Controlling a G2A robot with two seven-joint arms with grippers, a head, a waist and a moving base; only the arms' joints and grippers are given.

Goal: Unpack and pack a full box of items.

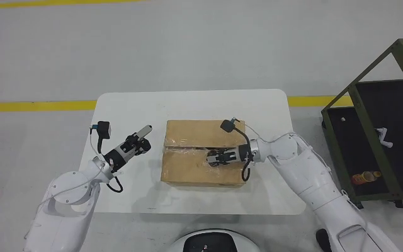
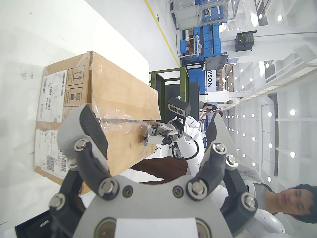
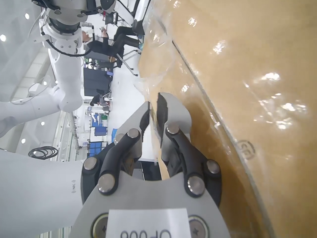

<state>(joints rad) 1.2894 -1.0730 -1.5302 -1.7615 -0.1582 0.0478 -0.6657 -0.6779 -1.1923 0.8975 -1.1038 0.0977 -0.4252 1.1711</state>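
One cardboard box (image 1: 196,134) is sitting closed at the middle of the single white table (image 1: 189,104), its top flaps meeting along one seam that is lying under one strip of clear, wrinkled tape (image 1: 186,149). Two grippers are working around it. The right gripper (image 1: 211,157) is lying low over the box top, right at the taped seam near the box's middle; its two fingers are pressing almost together with only a thin slit between them, and crumpled tape is bunching just past their tips, though whether any of it is being pinched cannot be told. The left gripper (image 1: 146,137) is hovering off the table just beside the box's left end, apart from it, with its two fingers spreading wide and holding nothing. From the left wrist, that end of the box is showing at least two white labels (image 2: 50,87). One green-framed cart (image 1: 360,104) is standing on the floor past the table's right edge, and one yellow line (image 1: 38,106) is running across the floor behind the table.
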